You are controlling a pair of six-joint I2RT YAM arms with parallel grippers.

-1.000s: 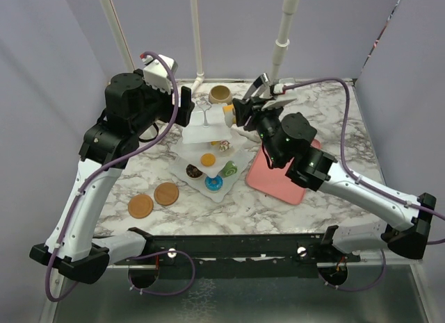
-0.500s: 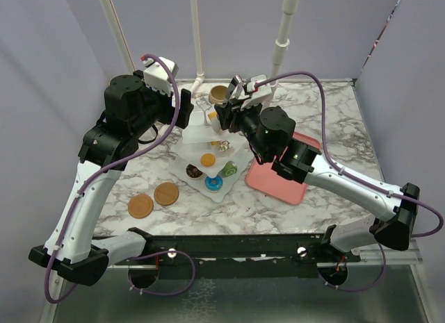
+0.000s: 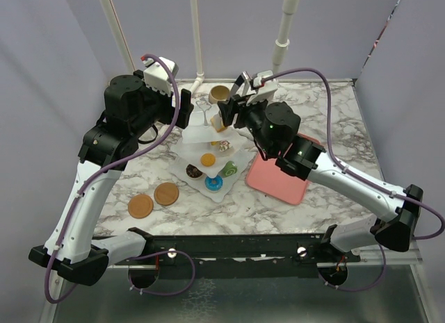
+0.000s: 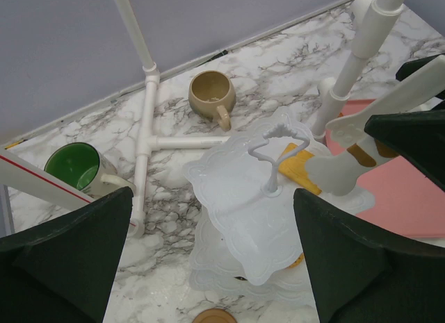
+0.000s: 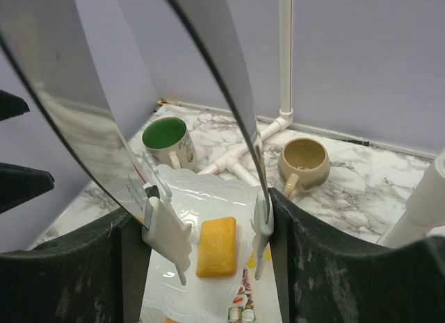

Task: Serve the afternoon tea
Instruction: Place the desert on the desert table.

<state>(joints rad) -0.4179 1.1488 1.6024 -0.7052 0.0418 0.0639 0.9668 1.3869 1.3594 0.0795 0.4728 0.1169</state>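
Three-tier stand (image 4: 233, 205) is standing mid-table, with a yellow pastry (image 5: 216, 246) lying on an upper plate. I am reaching my right arm across from the pink tray (image 3: 281, 174). My right gripper (image 3: 233, 113) is clamping metal tongs (image 5: 233, 80), whose tips are straddling that pastry, apart from it. My left gripper (image 3: 184, 109) is hovering spread wide above the stand. The green-lined mug (image 4: 76, 167) and tan mug (image 4: 211, 94) are sitting behind it.

Around the stand (image 3: 197, 135): a mug (image 3: 220, 94) at twelve o'clock, the tray (image 3: 277, 180) at three, two discs (image 3: 166, 194) at eight.
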